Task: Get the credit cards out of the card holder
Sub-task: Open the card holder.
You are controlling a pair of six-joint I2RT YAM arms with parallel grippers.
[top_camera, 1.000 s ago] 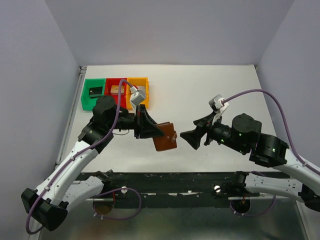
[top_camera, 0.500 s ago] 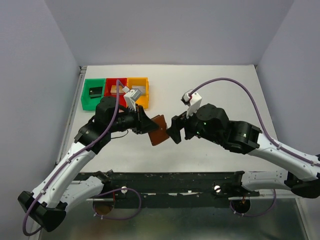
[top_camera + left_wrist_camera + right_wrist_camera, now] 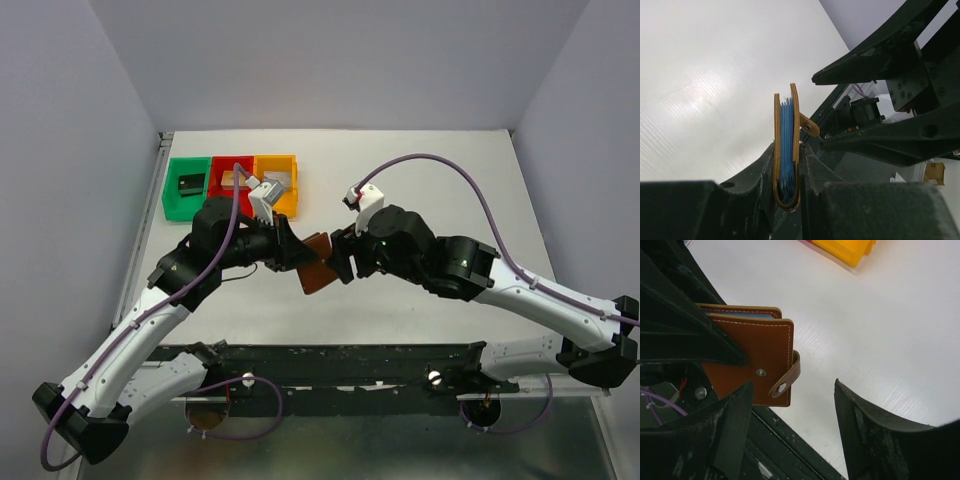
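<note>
My left gripper (image 3: 290, 248) is shut on the card holder (image 3: 318, 265), a brown leather wallet held edge-up above the table. In the left wrist view the card holder (image 3: 786, 150) sits folded between my fingers, with blue layers (image 3: 786, 130) packed between its covers. I cannot tell the credit cards from pockets there. Its snap tab (image 3: 787, 375) hangs unfastened. My right gripper (image 3: 340, 258) is open, right at the wallet's free edge. In the right wrist view the card holder (image 3: 760, 360) reaches to the left finger (image 3: 735, 415), and the right gripper (image 3: 792, 395) has nothing between its pads.
Green (image 3: 187, 187), red (image 3: 232, 180) and orange (image 3: 277, 178) bins stand in a row at the back left, each with a small block inside. The orange bin (image 3: 845, 250) also shows beyond the wallet. A black rail (image 3: 350, 355) runs along the table's near edge.
My right arm has swung left from mid-table up to the wallet's free edge. The left gripper has turned the wallet slightly and kept hold of it.
</note>
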